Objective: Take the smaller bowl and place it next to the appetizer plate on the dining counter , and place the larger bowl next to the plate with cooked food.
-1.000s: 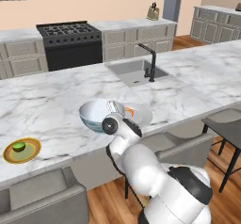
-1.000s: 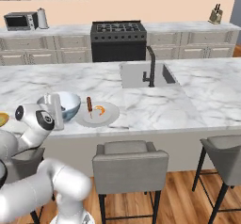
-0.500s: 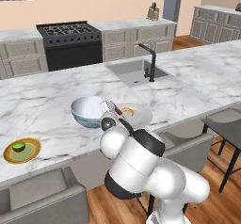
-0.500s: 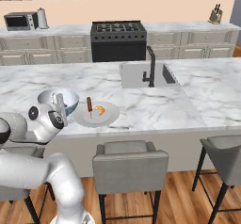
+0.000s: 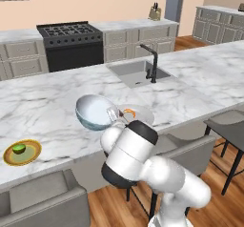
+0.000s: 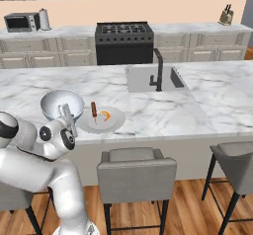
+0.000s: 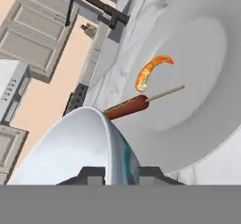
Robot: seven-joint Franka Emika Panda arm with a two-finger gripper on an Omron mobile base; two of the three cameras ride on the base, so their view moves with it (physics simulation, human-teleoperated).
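No readable text or labels anywhere

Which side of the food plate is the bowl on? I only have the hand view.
Observer: In the right base view, the larger bowl is left of the plate with cooked food, and their rims nearly meet.
Operator: Is it flat on the counter?
Observer: I cannot tell if it touches. In the left base view it looks tipped toward the robot, with the jaws shut on its near rim.
Operator: Where's the appetizer plate?
Observer: In the left base view, the appetizer plate lies near the front edge of the dining counter, well to the bowl's left and apart from it.
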